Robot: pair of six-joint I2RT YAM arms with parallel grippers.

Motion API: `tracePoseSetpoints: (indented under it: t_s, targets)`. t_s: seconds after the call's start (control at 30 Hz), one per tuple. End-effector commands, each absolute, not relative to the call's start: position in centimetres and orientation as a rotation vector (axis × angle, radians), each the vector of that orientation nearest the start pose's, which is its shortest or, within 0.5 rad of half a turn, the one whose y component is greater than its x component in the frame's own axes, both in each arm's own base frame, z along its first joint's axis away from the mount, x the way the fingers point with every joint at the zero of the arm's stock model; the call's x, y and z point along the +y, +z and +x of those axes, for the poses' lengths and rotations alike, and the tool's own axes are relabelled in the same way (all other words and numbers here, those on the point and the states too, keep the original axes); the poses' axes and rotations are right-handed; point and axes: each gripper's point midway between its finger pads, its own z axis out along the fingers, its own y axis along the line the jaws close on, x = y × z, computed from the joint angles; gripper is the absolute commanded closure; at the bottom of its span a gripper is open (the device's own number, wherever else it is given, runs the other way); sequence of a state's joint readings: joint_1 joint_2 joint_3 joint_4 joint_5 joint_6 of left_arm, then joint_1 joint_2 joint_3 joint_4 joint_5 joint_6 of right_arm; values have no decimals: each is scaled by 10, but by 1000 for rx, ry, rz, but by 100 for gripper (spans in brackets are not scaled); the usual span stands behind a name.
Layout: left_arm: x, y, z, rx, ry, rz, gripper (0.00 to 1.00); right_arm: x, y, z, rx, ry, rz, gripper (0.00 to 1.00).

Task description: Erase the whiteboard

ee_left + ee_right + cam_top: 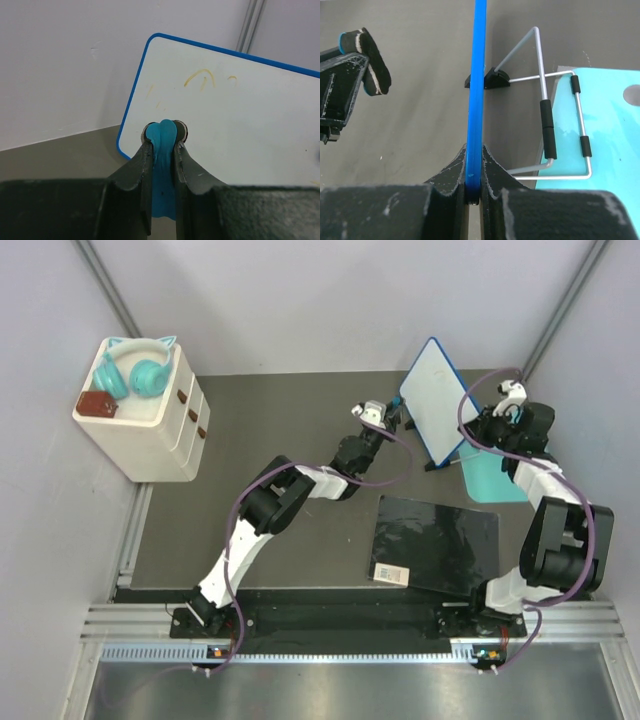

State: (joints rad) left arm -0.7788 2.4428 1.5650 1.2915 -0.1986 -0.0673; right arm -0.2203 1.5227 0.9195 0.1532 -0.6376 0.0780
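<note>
The right pincer (472, 192), shut on the blue rim, steadies the whiteboard (240, 110), propped at the far right of the desk (260, 430). The left pincer (164, 134) pinches an eraser (162, 150) tight. A hard wipe could twist the board from that thin grip, or skip its faint yellow scribbles (200, 77).

The whiteboard (432, 400) stands tilted on a wire stand (545, 100) at the table's (280, 420) far right. The left gripper (164, 135), clamping an eraser (162, 147), sits just left of it. The right gripper (473, 175) grips its edge. A sheet (440, 540) lies nearer the arms. Headphones (135, 370) rest on a drawer unit (150, 440) far left.
</note>
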Motion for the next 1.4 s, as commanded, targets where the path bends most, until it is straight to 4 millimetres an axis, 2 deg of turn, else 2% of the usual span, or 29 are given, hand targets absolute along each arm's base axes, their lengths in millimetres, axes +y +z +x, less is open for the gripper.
tracePoseSetpoints:
  t_s: [0.0,0.3,0.4,0.6,0.83,0.93,1.03,1.17,1.23,1.27,1.3,1.33,1.37]
  targets:
    - [-431,257,490,1025,-646,203,100,89,50,326,2449,964,-97,100]
    - [-425,255,495,1032,-626,208,100,120,46,305,2497,1124,-172,100]
    - [-424,254,496,1035,-615,214,100,120,45,303,2500,1129,-167,100]
    - [-423,251,494,1039,-614,221,100,115,58,315,2464,1046,-174,100]
    - [-414,255,489,1023,-602,231,100,111,87,348,2356,976,-201,100]
    - [-399,265,484,999,-571,237,100,113,104,359,2309,979,-210,100]
    - [-373,281,479,973,-559,219,100,115,125,369,2248,984,-234,100]
    - [-336,292,479,993,-526,217,100,119,152,378,2182,1004,-268,100]
    - [-317,296,475,1001,-509,209,100,121,159,380,2165,1018,-279,100]
    - [-310,304,471,990,-507,207,100,122,165,382,2153,1023,-289,100]
    - [-305,293,468,1016,-496,219,100,122,165,380,2168,1028,-287,100]
    - [-299,291,468,1027,-483,225,100,121,173,384,2156,1018,-301,100]
    - [-295,295,465,1021,-477,228,100,120,173,386,2159,1012,-312,100]
